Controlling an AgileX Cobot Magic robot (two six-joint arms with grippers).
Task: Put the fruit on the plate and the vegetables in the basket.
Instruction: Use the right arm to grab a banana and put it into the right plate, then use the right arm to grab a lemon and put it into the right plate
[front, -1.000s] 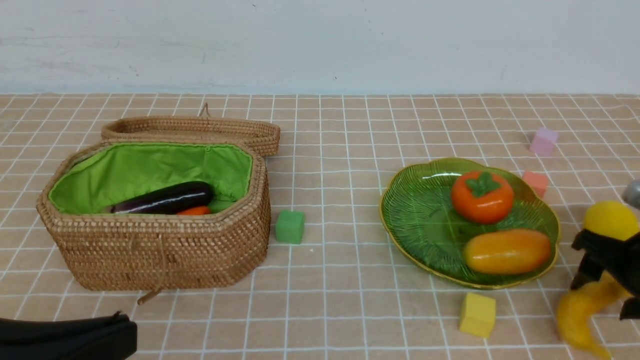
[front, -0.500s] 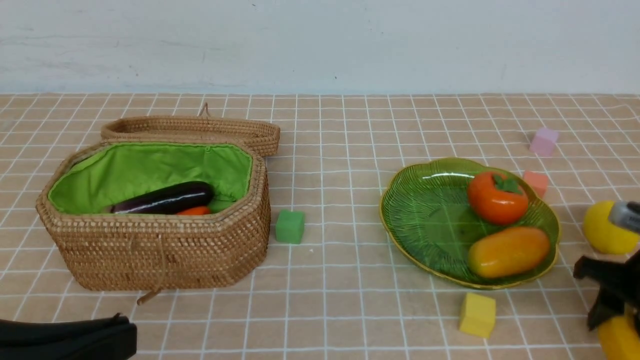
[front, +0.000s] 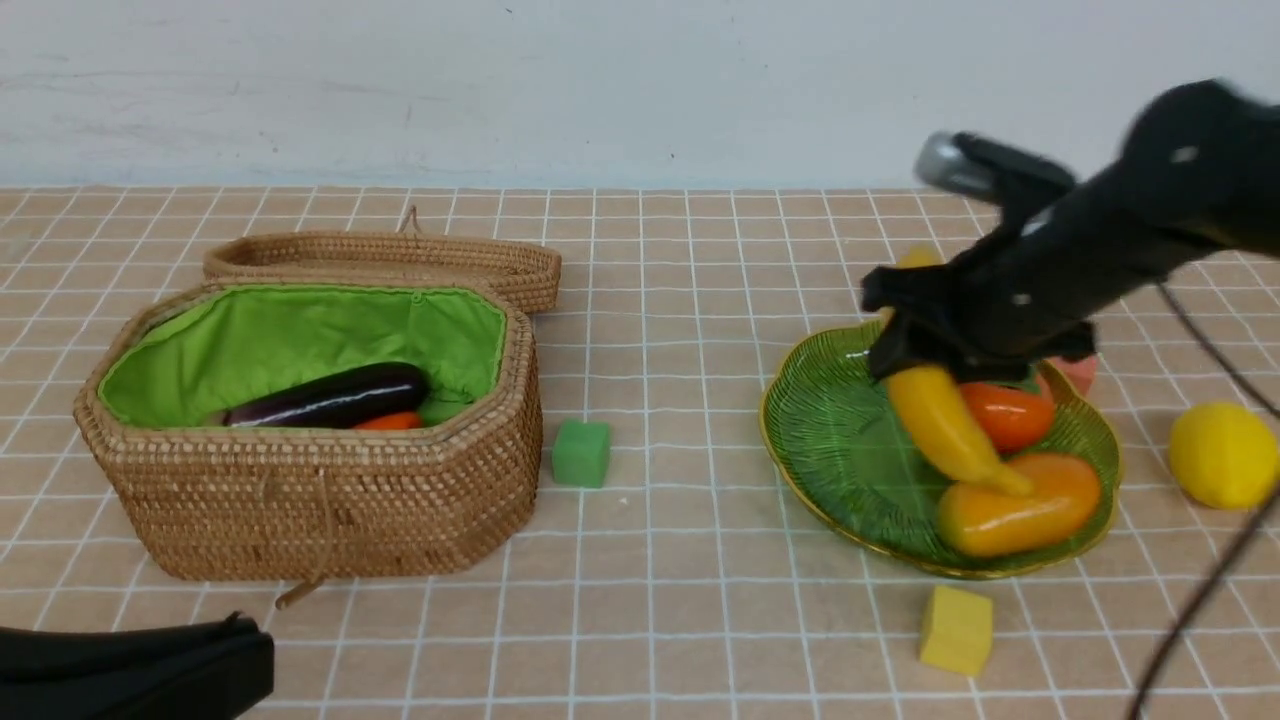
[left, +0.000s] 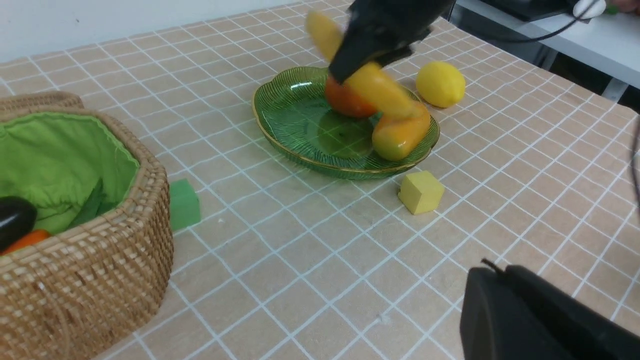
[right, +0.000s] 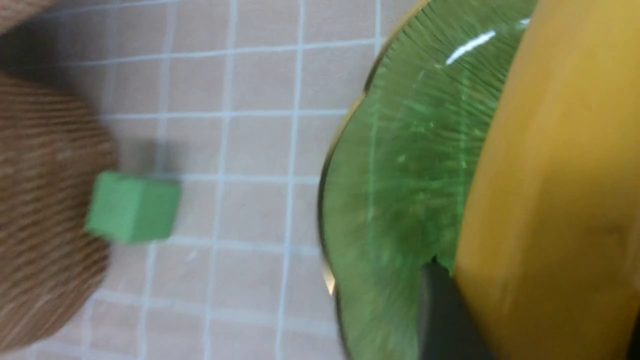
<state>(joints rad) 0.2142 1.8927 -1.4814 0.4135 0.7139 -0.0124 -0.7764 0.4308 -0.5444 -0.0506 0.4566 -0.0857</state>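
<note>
My right gripper (front: 920, 350) is shut on the yellow banana (front: 940, 425), which hangs tilted over the green glass plate (front: 840, 440); its lower tip is at the mango (front: 1020, 505). In the right wrist view the banana (right: 550, 200) fills the space beside one dark finger (right: 445, 315). The persimmon (front: 1010, 412) also lies on the plate. A lemon (front: 1222, 455) sits on the table right of the plate. The open wicker basket (front: 320, 500) holds the eggplant (front: 330, 397) and the red chili (front: 388, 422). At the near left edge, my left gripper (front: 240, 670) rests shut and empty.
A green cube (front: 580, 452) stands just right of the basket. A yellow cube (front: 955, 628) lies in front of the plate, and a salmon cube (front: 1080, 370) peeks out behind it. The basket's lid (front: 380, 262) lies folded back behind the basket.
My right arm has lifted the banana from the table's near right and swung it left and away, over the plate. The persimmon has shifted right on the plate. The left arm has not moved.
</note>
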